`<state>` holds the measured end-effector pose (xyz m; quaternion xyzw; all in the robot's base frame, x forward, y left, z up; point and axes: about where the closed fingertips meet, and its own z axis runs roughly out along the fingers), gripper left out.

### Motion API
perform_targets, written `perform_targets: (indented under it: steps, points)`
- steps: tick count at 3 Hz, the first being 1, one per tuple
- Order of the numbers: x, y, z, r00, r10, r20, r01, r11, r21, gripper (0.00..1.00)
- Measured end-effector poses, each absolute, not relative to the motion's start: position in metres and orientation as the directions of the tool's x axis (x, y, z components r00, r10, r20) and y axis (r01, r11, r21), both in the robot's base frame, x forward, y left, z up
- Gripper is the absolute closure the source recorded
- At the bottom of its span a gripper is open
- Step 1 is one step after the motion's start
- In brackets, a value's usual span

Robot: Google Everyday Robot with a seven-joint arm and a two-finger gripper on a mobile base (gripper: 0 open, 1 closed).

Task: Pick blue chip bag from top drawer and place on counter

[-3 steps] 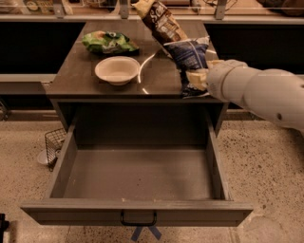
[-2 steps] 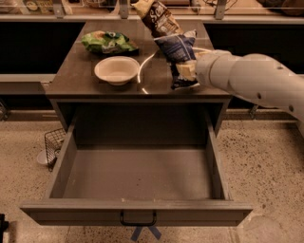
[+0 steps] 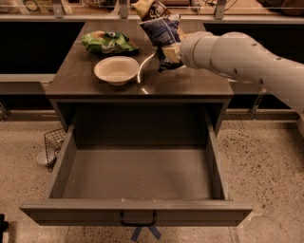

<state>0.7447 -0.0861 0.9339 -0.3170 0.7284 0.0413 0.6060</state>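
The blue chip bag [image 3: 162,37], crumpled navy foil with pale edges, is at my gripper [image 3: 172,51] above the counter [image 3: 190,81], over its right-centre part. The gripper is opening at the bag's lower right side; my white arm reaches in from the right. The top drawer [image 3: 137,175] is pulled fully open below the counter and is empty, with its dark handle [image 3: 137,220] at the front centre.
A white bowl [image 3: 116,70] and a green bag [image 3: 108,42] lie on the counter's left half. A brown-and-tan bag [image 3: 149,8] sits at the counter's back edge behind the blue bag. A wire basket [image 3: 51,142] stands on the floor left of the drawer.
My gripper has carried the blue chip bag leftward and farther back over the counter, and a little higher.
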Motion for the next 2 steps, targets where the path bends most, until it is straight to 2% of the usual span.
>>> perform_targets:
  steps: [2]
  points:
    - [0.7570,-0.0832,0.9125,-0.123,-0.410,-0.904,-0.515,0.805,-0.295,0.12]
